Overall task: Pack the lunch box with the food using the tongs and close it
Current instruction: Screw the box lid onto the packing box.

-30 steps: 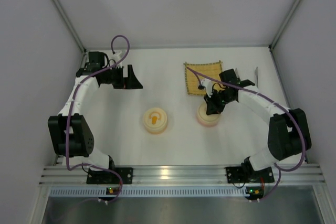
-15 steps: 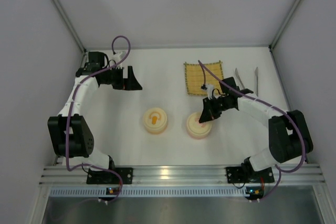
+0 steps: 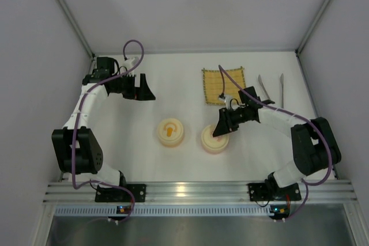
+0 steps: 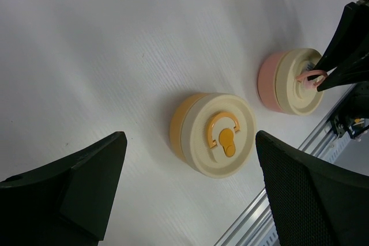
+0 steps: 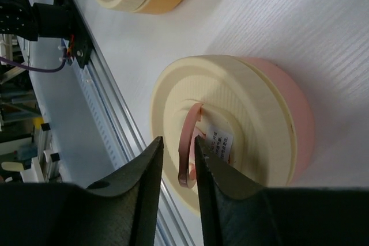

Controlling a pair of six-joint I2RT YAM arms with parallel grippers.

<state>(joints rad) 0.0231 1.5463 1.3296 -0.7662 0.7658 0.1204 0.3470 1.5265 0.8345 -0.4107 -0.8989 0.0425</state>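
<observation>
A pink lunch box (image 3: 214, 140) with a cream lid stands right of an orange lunch box (image 3: 170, 132), both lidded. My right gripper (image 3: 219, 130) is over the pink box's lid. In the right wrist view my right gripper (image 5: 177, 141) is slightly open. The raised pink lid handle (image 5: 185, 142) stands between the jaws, with a gap on one side. My left gripper (image 3: 147, 88) hangs wide open and empty at the back left, well away from the orange box (image 4: 213, 133). The tongs (image 3: 263, 89) lie at the back right. No food shows.
A yellow woven mat (image 3: 223, 84) lies behind the pink box, with nothing visible on it. The aluminium rail (image 3: 196, 191) runs along the near edge, close to both boxes. Grey walls close in the left, right and back sides.
My right gripper carried the pink box left and nearer by its handle, setting it beside the orange box, and its jaws have now parted. More of the tongs came into view.
</observation>
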